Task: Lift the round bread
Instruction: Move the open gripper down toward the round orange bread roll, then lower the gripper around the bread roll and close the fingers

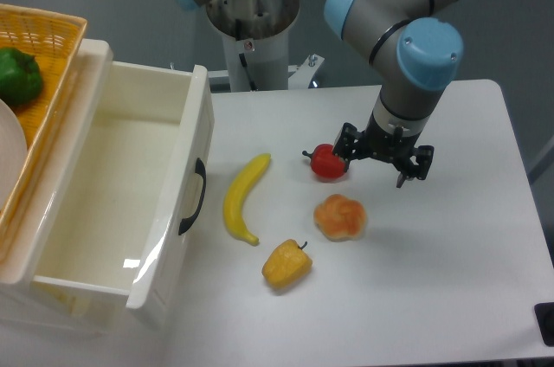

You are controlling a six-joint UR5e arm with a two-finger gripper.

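Note:
The round bread (340, 216) is a small orange-tan bun with a knotted top, lying on the white table (450, 263) near the middle. My gripper (374, 166) hangs above and behind it, a little to the right, close to the red pepper (328, 162). Its fingers (403, 173) point down, stand apart and hold nothing. The bun is apart from the gripper.
A yellow bell pepper (286, 265) lies in front-left of the bun and a banana (243, 197) further left. An open white drawer (121, 202) stands at the left, with a wicker basket (48, 55) holding a green pepper (17, 77) behind it.

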